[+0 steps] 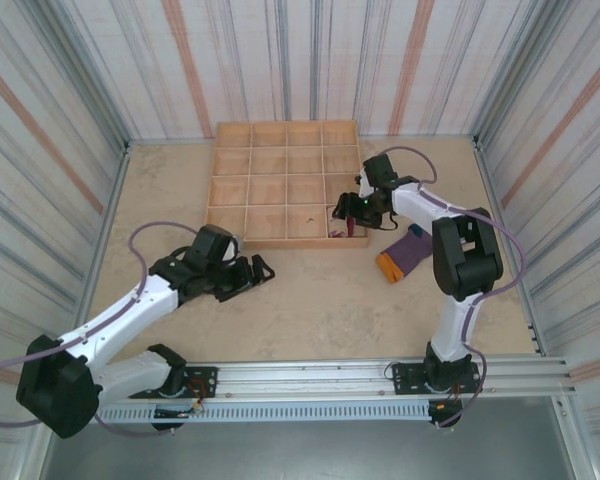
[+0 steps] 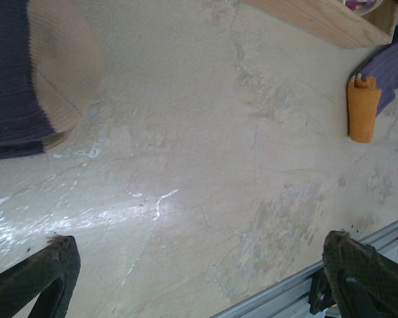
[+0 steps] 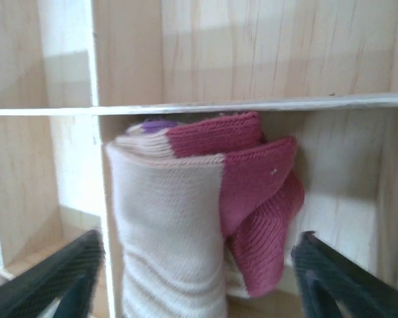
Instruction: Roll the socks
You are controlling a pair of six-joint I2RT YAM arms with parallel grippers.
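Rolled cream-maroon sock [image 3: 179, 225] sat in tray's [image 1: 280, 241] near-right corner compartment. Right gripper [image 3: 199, 255] spread wide around it, untouching. Left gripper [image 2: 199, 244] wide, empty, above bare table [image 2: 219, 165].

The cream sock [image 3: 166, 225] is made of ribbed knit cloth, matt throughout. The compartment tray [image 1: 280, 243] is built of bare, smooth, pale wood. The table [image 2: 205, 172] is finished smooth, with a faint sheen. The near rail [image 1: 310, 372] is formed of bare metal.
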